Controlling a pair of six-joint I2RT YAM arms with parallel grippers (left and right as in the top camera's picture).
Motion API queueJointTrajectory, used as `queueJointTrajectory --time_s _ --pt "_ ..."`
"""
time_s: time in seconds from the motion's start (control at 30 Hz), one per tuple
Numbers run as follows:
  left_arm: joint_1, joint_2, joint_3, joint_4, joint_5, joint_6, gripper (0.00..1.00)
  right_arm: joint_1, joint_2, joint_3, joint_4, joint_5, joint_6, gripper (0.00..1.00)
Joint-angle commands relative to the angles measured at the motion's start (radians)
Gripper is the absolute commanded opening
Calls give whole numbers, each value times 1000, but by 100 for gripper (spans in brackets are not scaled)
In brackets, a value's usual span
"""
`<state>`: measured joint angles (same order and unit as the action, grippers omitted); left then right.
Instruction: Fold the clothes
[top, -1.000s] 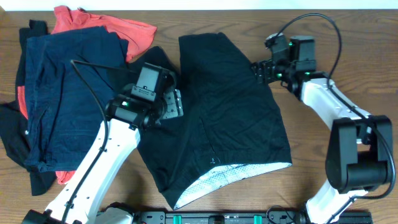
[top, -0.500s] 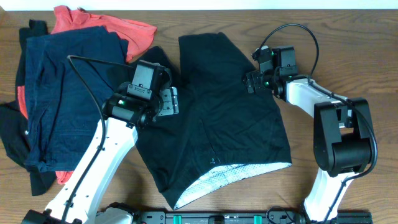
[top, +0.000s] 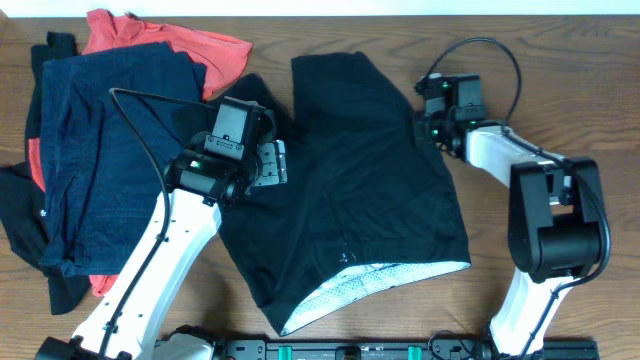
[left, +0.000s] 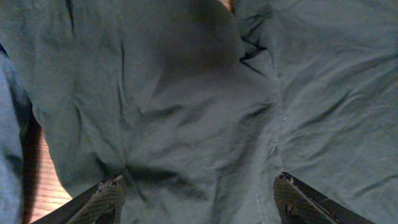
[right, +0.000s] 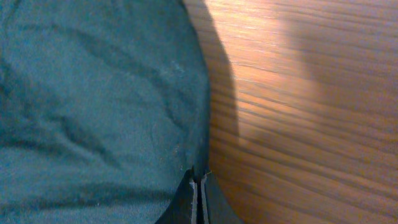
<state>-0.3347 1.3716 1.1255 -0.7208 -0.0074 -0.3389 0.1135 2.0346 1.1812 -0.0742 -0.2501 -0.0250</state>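
The black garment (top: 370, 180) of the clothes lies spread over the table's middle, its pale mesh lining (top: 385, 280) showing at the near hem. My right gripper (top: 421, 127) sits at the garment's upper right edge. In the right wrist view that gripper (right: 198, 180) is shut, with the cloth's edge (right: 202, 124) running straight into its tips. My left gripper (top: 270, 163) hovers over the garment's left part. Seen from the left wrist, it (left: 199, 193) stands open, fingers wide apart, with wrinkled dark cloth (left: 186, 106) below and nothing between them.
A pile of other clothes lies at the left: a navy piece (top: 110, 140) on top, a coral-red one (top: 170, 40) behind it, black cloth (top: 20, 220) at the far left edge. Bare wooden table (top: 560, 60) shows to the right of the garment.
My right gripper moved down to the garment's right edge, then closed there from open. The left arm shifted slightly left and has held still since.
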Motion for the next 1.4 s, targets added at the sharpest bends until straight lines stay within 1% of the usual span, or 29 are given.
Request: queueJointTrajectory --time_s 0.0,0.1,0.27,0.47,0.5,0.57,0.6,0.7,0.73,0.77,0.8,0.9,0.97,1.07,1.13,1.2,1.27,1.37 --pt "5 7 19 8 -13 14 78 -90 -51 16 -14 5 54 1" --pt "5 7 19 10 -13 14 78 -166 -79 16 -36 -11 53 1" --pt "4 8 19 20 -12 13 78 -278 -85 16 -46 -102 42 1" --pt "4 14 19 34 -12 13 78 -318 -93 16 -53 -164 14 0" --pt "4 17 19 34 -12 13 78 -318 -100 16 -55 -182 8 2" --pt "4 24 19 34 -12 13 78 -316 -128 16 -62 -214 9 43" --pt "4 27 19 35 -12 13 78 -315 -149 17 -70 -233 9 55" --pt "5 35 19 34 -12 13 78 -309 -225 18 -113 -272 9 81" --pt "5 37 19 35 -12 14 79 -304 -258 18 -143 -280 10 87" --pt "5 37 19 38 -12 14 79 -296 -286 18 -178 -283 11 96" --pt "5 37 19 42 -12 14 79 -283 -319 18 -225 -282 21 99" --pt "5 37 19 62 -13 14 88 -232 -380 18 -373 -299 25 99" --pt "5 37 19 74 -13 14 98 -194 -394 17 -476 -345 29 99" --pt "5 37 19 76 -13 14 98 -149 -389 11 -623 -368 28 99" --pt "5 37 19 74 -12 27 98 -129 -388 0 -711 -340 26 99" --pt "5 37 19 72 -12 32 98 -120 -388 -16 -780 -300 -9 99" --pt "5 37 18 71 -12 32 98 -119 -387 -35 -802 -221 0 92" --pt "5 37 14 69 -12 32 98 -119 -387 -68 -792 -53 95 85"
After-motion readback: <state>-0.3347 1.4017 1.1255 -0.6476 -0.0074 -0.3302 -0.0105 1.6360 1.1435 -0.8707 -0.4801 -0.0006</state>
